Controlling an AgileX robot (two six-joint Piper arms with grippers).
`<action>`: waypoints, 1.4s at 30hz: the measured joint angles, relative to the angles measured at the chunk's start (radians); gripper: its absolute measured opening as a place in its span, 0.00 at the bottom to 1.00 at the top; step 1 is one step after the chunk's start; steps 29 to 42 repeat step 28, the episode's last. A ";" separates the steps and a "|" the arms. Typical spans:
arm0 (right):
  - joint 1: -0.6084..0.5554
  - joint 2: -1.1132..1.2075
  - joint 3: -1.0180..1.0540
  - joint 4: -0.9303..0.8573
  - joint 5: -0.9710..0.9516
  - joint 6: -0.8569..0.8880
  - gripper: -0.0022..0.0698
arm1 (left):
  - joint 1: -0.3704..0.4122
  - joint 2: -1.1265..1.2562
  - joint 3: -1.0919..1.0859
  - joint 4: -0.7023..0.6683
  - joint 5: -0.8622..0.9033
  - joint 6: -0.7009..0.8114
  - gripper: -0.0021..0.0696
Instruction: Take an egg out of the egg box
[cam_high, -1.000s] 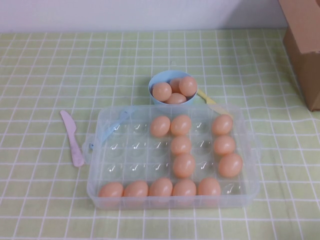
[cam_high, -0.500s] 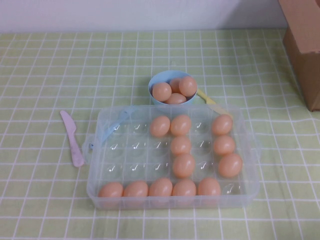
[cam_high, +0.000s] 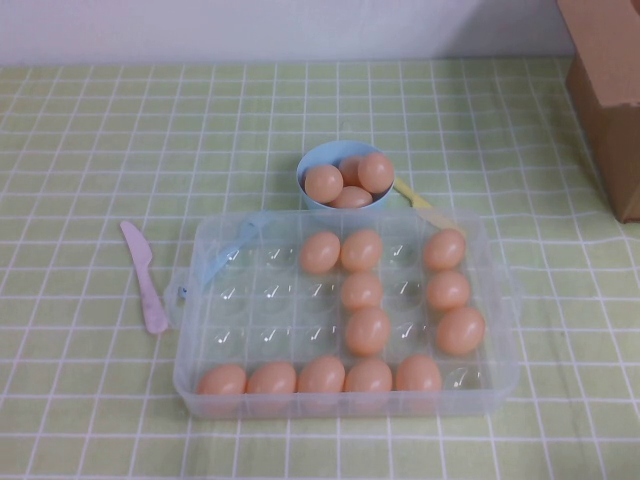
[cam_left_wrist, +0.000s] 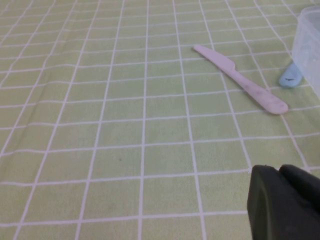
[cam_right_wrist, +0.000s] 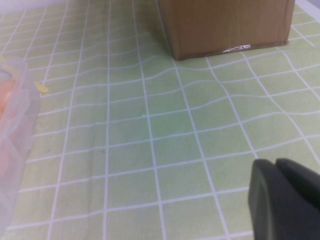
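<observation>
The clear plastic egg box (cam_high: 192, 372) lies open at the table's middle front, with a pale blue clasp (cam_high: 214, 266) on its left side. Several peach-orange eggs sit in its wells, one of them (cam_high: 367, 331) near the centre; the left wells behind the front row are bare. Neither arm shows in the high view. My left gripper (cam_left_wrist: 280, 171) is shut and empty, low over the cloth left of the box, whose corner (cam_left_wrist: 310, 45) shows there. My right gripper (cam_right_wrist: 276, 164) is shut and empty, right of the box, whose edge (cam_right_wrist: 17, 115) shows there.
A light-blue bowl (cam_high: 309, 160) with four eggs (cam_high: 376, 172) stands just behind the box. A pale pink plastic knife (cam_high: 146, 275) lies left of the box, also in the left wrist view (cam_left_wrist: 240, 80). A brown cardboard box (cam_high: 610, 90) stands far right, also in the right wrist view (cam_right_wrist: 225, 22).
</observation>
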 joint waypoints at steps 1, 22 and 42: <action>0.000 0.000 0.000 0.000 0.000 0.000 0.00 | -0.004 0.000 0.000 0.000 0.002 0.000 0.02; 0.000 0.000 0.000 0.000 0.000 0.000 0.00 | -0.011 0.000 0.000 -0.006 0.002 0.000 0.02; 0.000 0.000 0.000 0.000 0.000 0.000 0.00 | -0.011 0.000 0.000 -0.006 0.002 0.000 0.02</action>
